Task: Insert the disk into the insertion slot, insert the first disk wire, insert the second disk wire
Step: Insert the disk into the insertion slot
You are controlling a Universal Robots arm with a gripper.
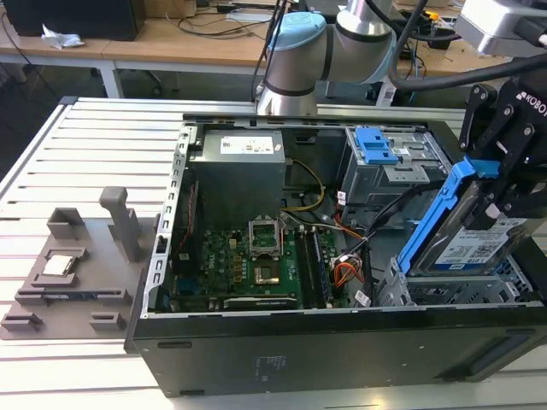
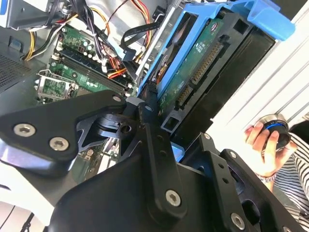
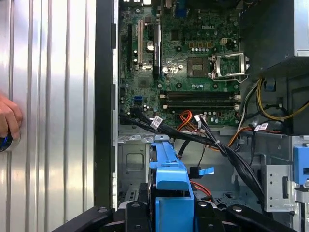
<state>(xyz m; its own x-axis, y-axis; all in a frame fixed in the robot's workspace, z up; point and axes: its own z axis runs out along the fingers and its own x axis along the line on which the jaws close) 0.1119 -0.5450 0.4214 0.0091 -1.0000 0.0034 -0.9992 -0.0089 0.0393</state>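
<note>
My black gripper (image 1: 497, 190) is shut on the disk (image 1: 475, 243), a silver drive with a white-and-blue label in a bright blue caddy (image 1: 434, 218). The disk hangs tilted, its lower end just above the insertion slot (image 1: 444, 292), a grey perforated cage at the case's corner on the exterior view's right. In the second wrist view the disk's green circuit board (image 2: 193, 72) faces the camera between the black fingers (image 2: 150, 126). The first wrist view has the caddy (image 3: 171, 186) over the cage floor (image 3: 131, 162). Loose black wires (image 3: 193, 137) with connectors cross beside the slot.
The open computer case holds a motherboard (image 1: 248, 256), a power supply (image 1: 236, 171) and a taller metal bay with a blue latch (image 1: 376, 147). A grey fixture (image 1: 73, 269) with parts lies at the exterior view's left. A person's hand (image 2: 263, 145) rests on the slatted table (image 3: 53, 96).
</note>
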